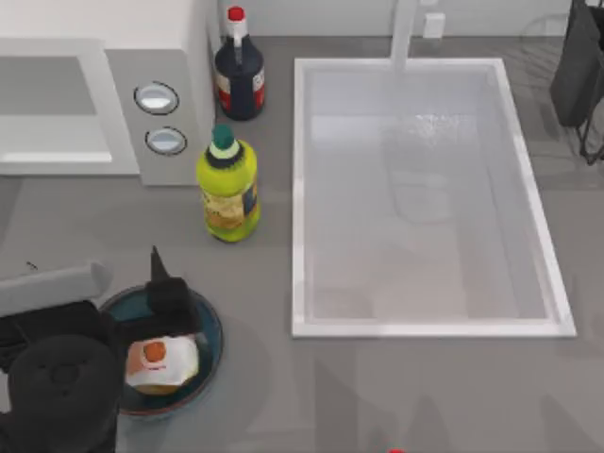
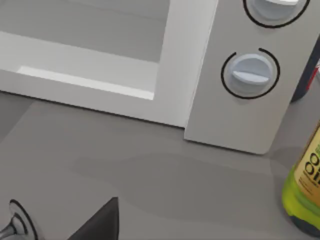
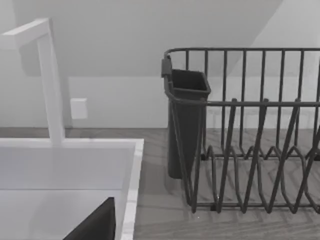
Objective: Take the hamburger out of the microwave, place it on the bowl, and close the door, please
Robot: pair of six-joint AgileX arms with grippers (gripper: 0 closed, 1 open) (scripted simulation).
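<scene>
the microwave (image 1: pixel 104 104) stands open at the table's far left; its door looks light, a push on the free edge should swing it. in the bowl (image 1: pixel 209 344) the hamburger (image 1: pixel 162 362), soft and squashable, lies under the left gripper (image 1: pixel 162 332).

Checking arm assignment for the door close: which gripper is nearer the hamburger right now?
Left. The left gripper is over the bowl, right at the hamburger lying in it. The right arm sits at the table's near right, in front of the dish rack.
</scene>
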